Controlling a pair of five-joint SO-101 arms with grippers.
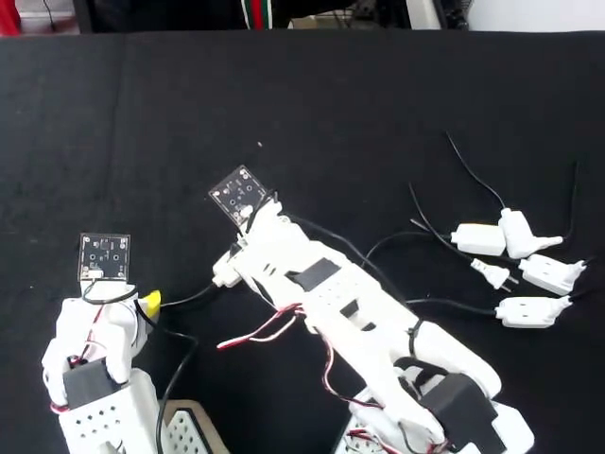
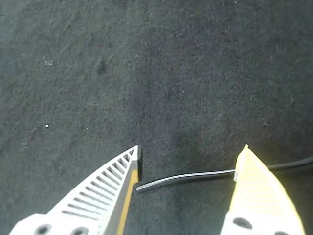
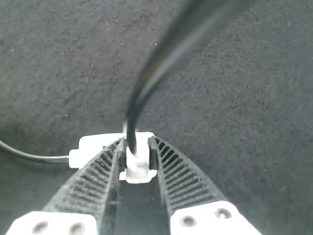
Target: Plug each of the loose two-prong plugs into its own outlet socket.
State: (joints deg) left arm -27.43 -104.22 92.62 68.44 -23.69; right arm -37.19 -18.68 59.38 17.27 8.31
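Worktop: A black, fuzzy cloth worktop (image 1: 331,104) lay under everything.
Right fingers: The right fingers (image 3: 156,154) were black and ribbed. They were squeezed tight on a small white plug (image 3: 136,170), low in the middle of the right wrist view.
Plug: It looked like hard, smooth plastic. A thick cord (image 3: 161,63), black and round, ran up from it to the top of that view.
Socket block: A flat white socket block (image 3: 95,144) with round corners sat just behind the plug, touching it. I could not tell if the prongs were in.
Left fingers: The left fingers (image 2: 252,181) were pointy and ribbed, one white and one yellow. They were spread wide and held nothing. A thin cord (image 2: 186,176) lay on the cloth between them, low in the left wrist view.
Other plugs: At the right of the high view lay a bunch of white plugs and sockets (image 1: 515,255), well apart from both arms. At least one plug there looked loose.
What could go wrong: The socket block looked light and nothing held it, so a push could slide it on the cloth. The stiff thick cord could tip the plug, and then the prongs would miss the holes. Smooth plastic could slip in the squeeze. The left fingers could snag the thin cord and tug things away.
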